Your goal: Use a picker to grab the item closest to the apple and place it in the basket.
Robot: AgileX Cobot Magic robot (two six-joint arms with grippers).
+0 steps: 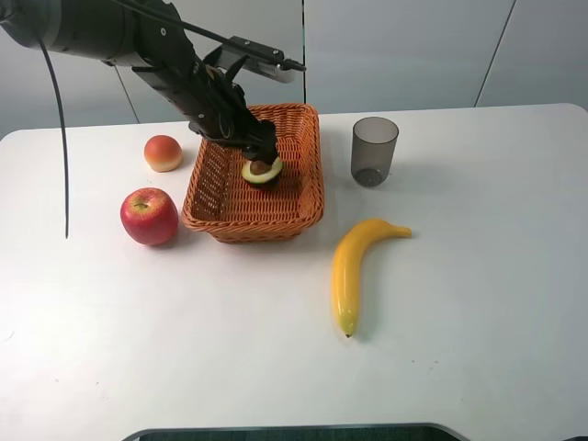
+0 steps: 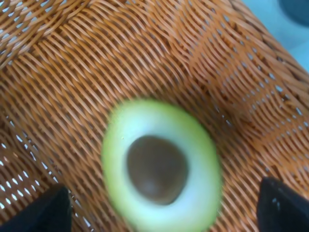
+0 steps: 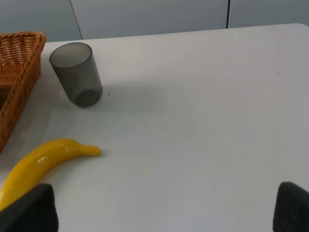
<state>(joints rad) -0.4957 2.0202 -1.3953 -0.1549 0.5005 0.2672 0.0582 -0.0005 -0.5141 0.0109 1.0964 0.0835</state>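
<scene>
The avocado half (image 1: 263, 171) is inside the basket (image 1: 253, 226), near the middle of its floor, cut face up. The face is an oval of pale yellow-green flesh with a thin dark green skin at the edge, and a smooth, rounded brown stone is set in the centre. In the left wrist view it is out of focus, so no finer surface detail can be made out.

The left claw (image 1: 261, 152) hangs directly over it. Its two black fingers (image 2: 36, 212) stand wide apart on either side of the fruit with bare weave showing between each tip and the skin, so it has hold of nothing.

The basket is a rectangle of orange-brown wicker, tightly plaited on the floor and more open on the sloping walls, where the white table (image 1: 459, 322) shows through the gaps.

A glossy red apple (image 1: 149, 216) stands just beside the basket's left wall. A smaller matt orange-pink round fruit (image 1: 163, 152) lies behind the apple. A smooth, curved yellow banana (image 1: 354, 266) lies to the right of the basket, and a translucent grey plastic cup (image 1: 374, 151) stands upright behind the banana.

The right claw (image 3: 164, 212) is spread wide over bare table, with nothing between its fingers.
</scene>
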